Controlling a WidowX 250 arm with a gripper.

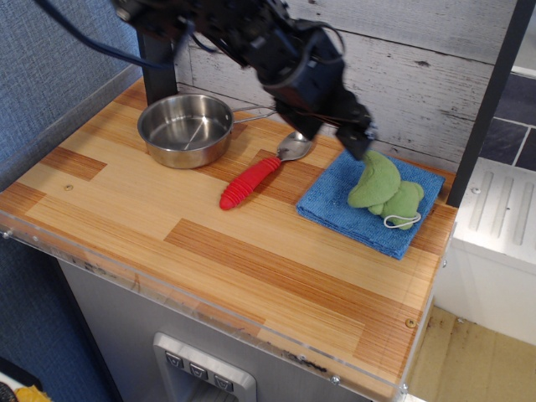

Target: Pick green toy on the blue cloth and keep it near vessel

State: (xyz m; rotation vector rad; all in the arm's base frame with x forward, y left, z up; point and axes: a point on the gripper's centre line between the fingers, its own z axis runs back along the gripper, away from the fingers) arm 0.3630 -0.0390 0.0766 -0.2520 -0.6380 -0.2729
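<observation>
The green toy [384,192], a lumpy light-green plush with a white string loop, lies on the blue cloth [352,209] at the right side of the wooden counter. The vessel [185,130], a shiny round steel pan with a thin wire handle, stands at the back left. My gripper [358,142] hangs at the end of the black arm, just above the toy's upper left edge and over the cloth's back corner. Its fingertips point down; I cannot tell whether they are open or shut. It holds nothing that I can see.
A metal spoon with a red ribbed handle [251,181] lies between the pan and the cloth. A grey plank wall [394,59] runs along the back. A dark post [486,100] stands at the right edge. The counter's front edge [209,310] has a clear strip.
</observation>
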